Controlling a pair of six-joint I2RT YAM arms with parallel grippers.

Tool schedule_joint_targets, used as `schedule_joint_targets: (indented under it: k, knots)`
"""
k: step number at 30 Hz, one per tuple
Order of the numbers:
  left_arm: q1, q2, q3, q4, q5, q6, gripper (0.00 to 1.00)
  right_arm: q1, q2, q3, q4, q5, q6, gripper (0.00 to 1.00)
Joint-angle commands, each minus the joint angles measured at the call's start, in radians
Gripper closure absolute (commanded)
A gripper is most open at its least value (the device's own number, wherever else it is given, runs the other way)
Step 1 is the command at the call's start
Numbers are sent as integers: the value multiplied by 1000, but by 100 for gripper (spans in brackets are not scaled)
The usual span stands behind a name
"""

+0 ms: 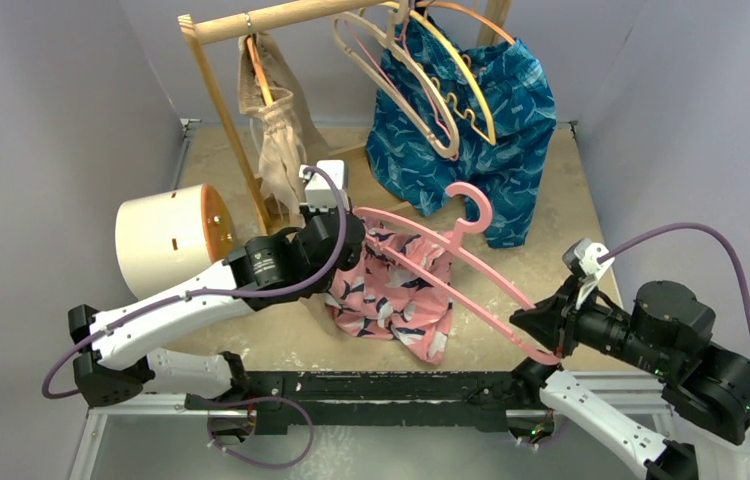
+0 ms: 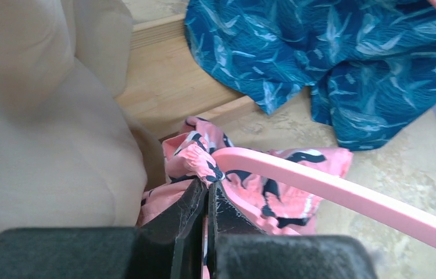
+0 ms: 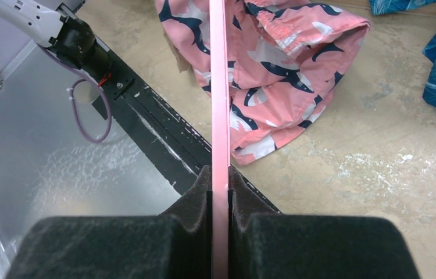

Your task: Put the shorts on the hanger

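The pink shorts (image 1: 391, 295) with navy and white print hang in a bunch over the table's near middle. My left gripper (image 1: 349, 235) is shut on their waistband (image 2: 195, 157), right beside the hanger's left tip. The pink hanger (image 1: 451, 255) lies slanted above the shorts, hook (image 1: 471, 205) pointing to the back. One hanger arm (image 2: 343, 195) runs past the gathered waistband, and fabric lies on both sides of it. My right gripper (image 1: 543, 330) is shut on the hanger's right end (image 3: 220, 116), the flat bar pinched between its pads (image 3: 198, 195).
A wooden rack (image 1: 251, 20) stands at the back with beige shorts (image 1: 273, 130), blue patterned shorts (image 1: 471, 130) and beige and orange hangers (image 1: 421, 75). A white cylinder (image 1: 166, 235) lies at the left. The rack's wooden base (image 2: 169, 87) is close behind my left gripper.
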Motion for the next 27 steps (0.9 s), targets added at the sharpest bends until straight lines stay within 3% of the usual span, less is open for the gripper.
schedule_joint_targets:
  k: [1, 5, 13, 27]
  knots:
    - [5, -73, 21, 117, 109, 38, 100, 5, 31, -4, 38, 7, -31, 100]
    - [5, -100, 8, 154, 164, 75, 100, 4, 42, -4, 89, -61, -53, 100]
    - [5, -53, 52, 18, -44, 87, 100, 3, 46, 93, 38, -25, -73, 100]
    - [5, -1, 152, -98, -58, 3, 100, 4, 6, 37, 33, -93, -79, 100]
